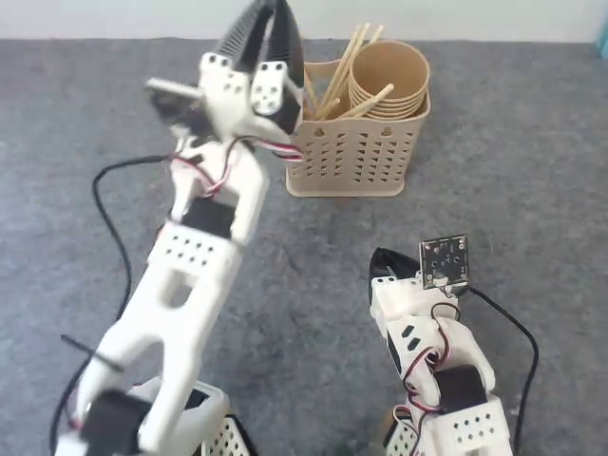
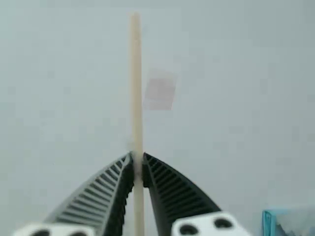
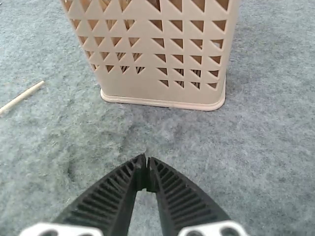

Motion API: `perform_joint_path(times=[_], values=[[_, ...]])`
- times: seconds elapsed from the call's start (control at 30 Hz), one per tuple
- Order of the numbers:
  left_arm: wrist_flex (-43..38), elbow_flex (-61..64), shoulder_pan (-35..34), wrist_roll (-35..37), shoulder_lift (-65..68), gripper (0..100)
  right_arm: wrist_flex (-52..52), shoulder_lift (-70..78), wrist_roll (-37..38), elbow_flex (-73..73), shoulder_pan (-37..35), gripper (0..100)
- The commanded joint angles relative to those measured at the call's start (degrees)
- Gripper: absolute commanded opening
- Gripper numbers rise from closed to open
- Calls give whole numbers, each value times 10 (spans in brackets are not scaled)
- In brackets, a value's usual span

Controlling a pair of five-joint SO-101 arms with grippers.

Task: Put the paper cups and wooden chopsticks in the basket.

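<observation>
A beige perforated basket (image 1: 356, 157) stands at the back of the grey carpet and holds stacked paper cups (image 1: 389, 76) and several wooden chopsticks (image 1: 332, 85). My left gripper (image 1: 271, 24) is raised high, just left of the basket's rim. In the left wrist view it (image 2: 138, 162) is shut on one wooden chopstick (image 2: 135, 73), which sticks straight out past the fingertips toward a pale wall. My right gripper (image 3: 146, 164) is shut with nothing in it, low over the carpet a short way in front of the basket (image 3: 157, 49). Another chopstick (image 3: 22, 97) lies on the carpet off to the basket's side.
The right arm (image 1: 427, 332) rests folded at the front right. Black cables trail from both wrist cameras. A blue object (image 2: 288, 221) sits at the table's far edge. Open carpet lies between the right gripper and the basket.
</observation>
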Motion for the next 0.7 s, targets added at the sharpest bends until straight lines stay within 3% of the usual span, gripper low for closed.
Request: perform_joint_path(times=[0.0, 0.17, 0.3, 0.5, 0.67], values=[[-18, -47, -2, -23, 34, 14, -1, -11, 8, 11, 8, 8], [-67, -61, -19, -20, 76, 15, -1, -11, 8, 11, 8, 8], [-53, -65, -26, -20, 75, 31, -1, -11, 8, 11, 8, 8], [112, -62, -29, -18, -1, 203, -1, -11, 9, 11, 8, 8], [221, -61, -29, 7, -91, 209, -2, -11, 9, 11, 8, 8]])
